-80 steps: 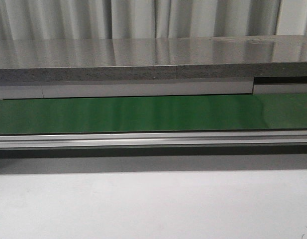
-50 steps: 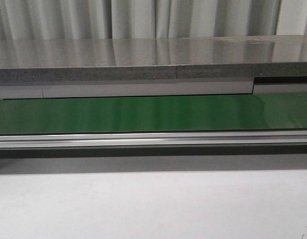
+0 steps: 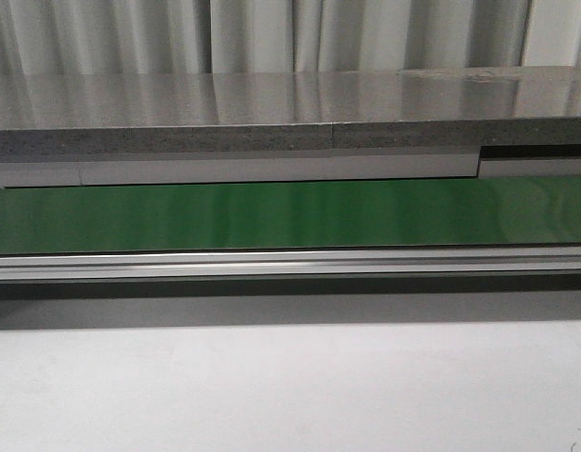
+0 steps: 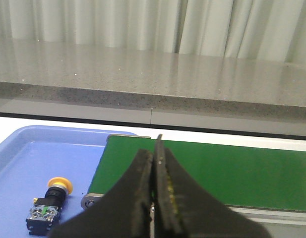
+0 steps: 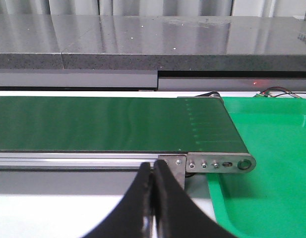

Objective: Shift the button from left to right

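Button in blue tray, both jaws closed and empty.

We see the button [image 4: 50, 204] lying on its side in the blue tray [image 4: 24, 163], lower left of the left wrist frame, beside the green belt [image 3: 290, 215] end. Left gripper [image 4: 153, 198] jaws pressed together, holding nothing; right gripper [image 5: 153, 193] likewise, near the green tray [image 5: 272, 148].

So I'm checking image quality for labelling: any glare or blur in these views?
Front view: soft glare streaks on the green belt, reflections on the grey counter. Left wrist view: the button reads clearly, the left hand is dark. Right wrist view: sharp, the green tray evenly lit.
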Tool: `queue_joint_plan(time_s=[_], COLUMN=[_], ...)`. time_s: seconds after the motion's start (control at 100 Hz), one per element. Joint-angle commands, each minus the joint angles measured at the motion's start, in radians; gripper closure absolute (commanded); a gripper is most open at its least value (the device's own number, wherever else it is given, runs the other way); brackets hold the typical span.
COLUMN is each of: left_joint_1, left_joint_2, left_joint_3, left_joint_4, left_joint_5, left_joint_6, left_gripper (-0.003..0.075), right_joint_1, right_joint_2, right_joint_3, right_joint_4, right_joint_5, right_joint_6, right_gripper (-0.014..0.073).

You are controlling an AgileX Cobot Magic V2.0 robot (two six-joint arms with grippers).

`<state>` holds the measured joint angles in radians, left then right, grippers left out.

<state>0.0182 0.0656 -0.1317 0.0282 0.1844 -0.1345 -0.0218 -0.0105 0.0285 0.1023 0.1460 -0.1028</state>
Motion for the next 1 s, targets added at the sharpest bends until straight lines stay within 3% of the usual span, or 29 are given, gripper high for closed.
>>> queue_joint_plan(time_s=[0.0,0.2,0.32,0.99], left_joint_1=[-0.008,-0.008,-0.008,-0.008], left_joint_2=[0.092,0.304,0.402,0.474], left_joint_3=[-0.124,-0.357,-0.455,-0.494], left_joint_4=[-0.003,0.067,0.077,0.011], left_joint_5=[0.036,0.388,0.498,0.503], left_joint_6=[-0.009,-0.009,-0.009,-0.009], left_gripper=[0.0741,0.0741,0.0741,0.0715], right_joint_1=[0.0,0.0,0.0,0.0], right_joint_2=[-0.017,-0.017,-0.017,-0.017], right_joint_3=[-0.015,-0.015,-0.015,-0.015], right_joint_4=[-0.01,-0.01,-0.01,-0.01], right_joint_5=[-0.081,-0.081,-0.081,-0.081], right_joint_6=[-0.001,-0.001,-0.001,-0.001], right_gripper=[0.0662,0.0662,0.0662,0.0662])
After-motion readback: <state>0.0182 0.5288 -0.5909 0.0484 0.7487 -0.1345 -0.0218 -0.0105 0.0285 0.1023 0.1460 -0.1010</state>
